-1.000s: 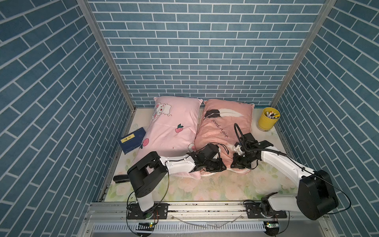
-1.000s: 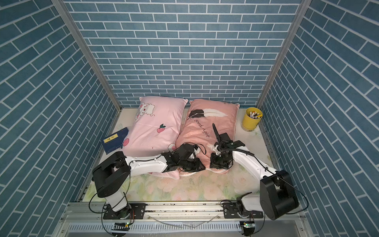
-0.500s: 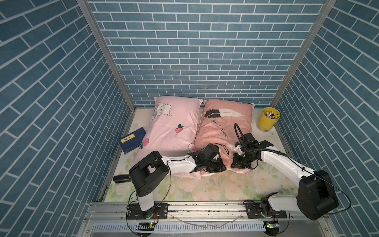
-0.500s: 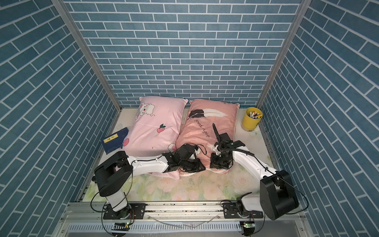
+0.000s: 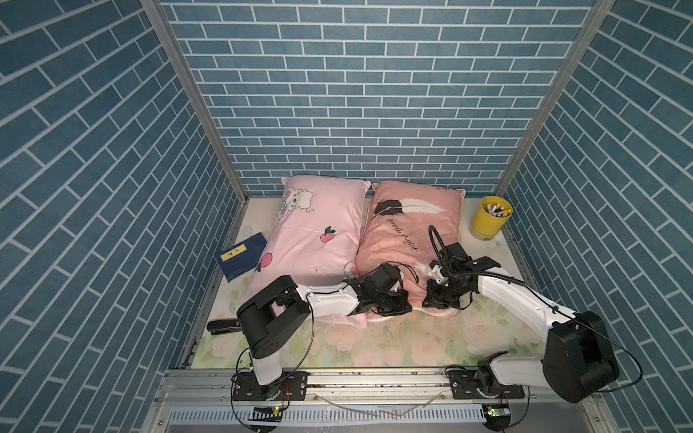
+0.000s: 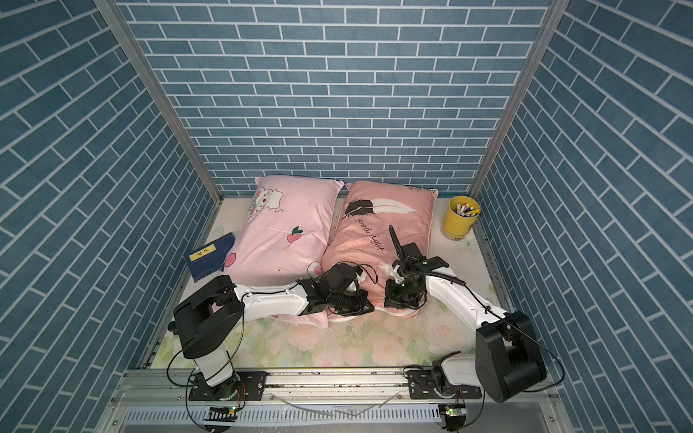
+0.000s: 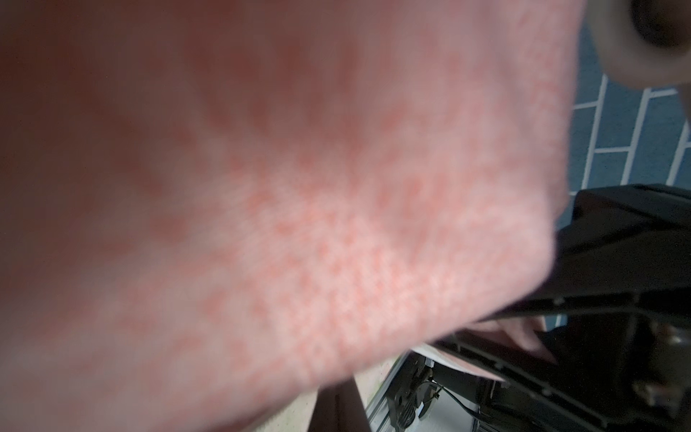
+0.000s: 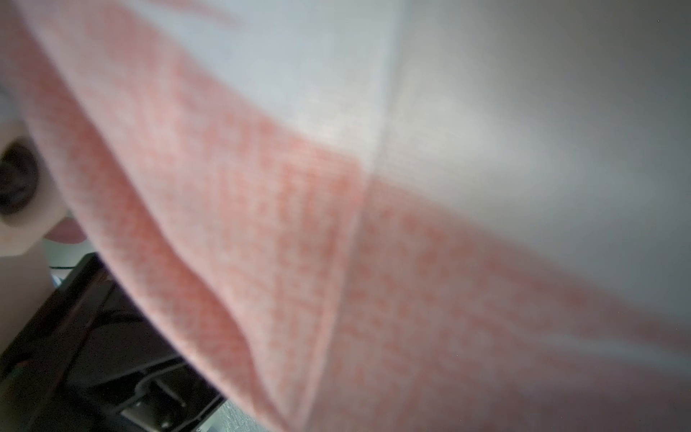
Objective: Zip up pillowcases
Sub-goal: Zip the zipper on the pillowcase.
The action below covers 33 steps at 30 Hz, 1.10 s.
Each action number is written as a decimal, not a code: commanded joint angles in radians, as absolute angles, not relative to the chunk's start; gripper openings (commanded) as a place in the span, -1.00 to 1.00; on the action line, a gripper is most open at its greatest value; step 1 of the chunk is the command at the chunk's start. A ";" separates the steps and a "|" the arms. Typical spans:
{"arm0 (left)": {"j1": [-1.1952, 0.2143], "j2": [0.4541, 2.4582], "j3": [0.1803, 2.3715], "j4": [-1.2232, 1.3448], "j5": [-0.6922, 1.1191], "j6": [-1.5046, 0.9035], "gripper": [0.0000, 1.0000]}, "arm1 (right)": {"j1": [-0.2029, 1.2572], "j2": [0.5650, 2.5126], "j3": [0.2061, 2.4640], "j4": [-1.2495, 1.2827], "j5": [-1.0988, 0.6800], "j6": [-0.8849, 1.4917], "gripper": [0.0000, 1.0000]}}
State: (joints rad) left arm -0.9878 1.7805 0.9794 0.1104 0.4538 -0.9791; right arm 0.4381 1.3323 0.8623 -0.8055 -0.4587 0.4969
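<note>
Top views high, frontal, sharing whole scene, wrist views against salmon pillowcase [image 7: 261, 224]

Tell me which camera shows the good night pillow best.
Both top views show the salmon pillow nearly whole, with feather and script readable; only its near edge is covered. The wrist views show just blurred salmon fabric up close.

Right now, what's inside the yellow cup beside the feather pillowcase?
A bunch of markers stands in the yellow cup, only their top ends showing. The cup's wall hides their lower parts and whatever lies at the bottom.
</note>
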 commanded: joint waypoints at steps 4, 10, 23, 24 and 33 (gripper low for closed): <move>-0.984 1.774 0.973 0.081 0.455 -0.959 -1.00 | 0.424 1.301 0.891 -0.903 -0.430 0.459 -1.00; -0.983 1.731 0.931 0.024 0.460 -0.937 -1.00 | 0.401 1.293 0.908 -0.943 -0.365 0.444 -1.00; -0.981 1.616 0.822 -0.123 0.422 -0.911 -1.00 | 0.352 1.295 0.919 -0.953 -0.270 0.440 -1.00; -0.981 1.608 0.813 -0.130 0.417 -0.911 -1.00 | 0.349 1.295 0.920 -0.950 -0.265 0.441 -1.00; -0.981 1.515 0.752 -0.250 0.361 -0.891 -1.00 | 0.328 1.283 0.918 -0.947 -0.223 0.445 -1.00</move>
State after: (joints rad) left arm -0.9859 1.5425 0.7593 -0.1551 0.4007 -0.9215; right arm 0.3424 1.3094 0.8761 -0.9054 -0.2825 0.4652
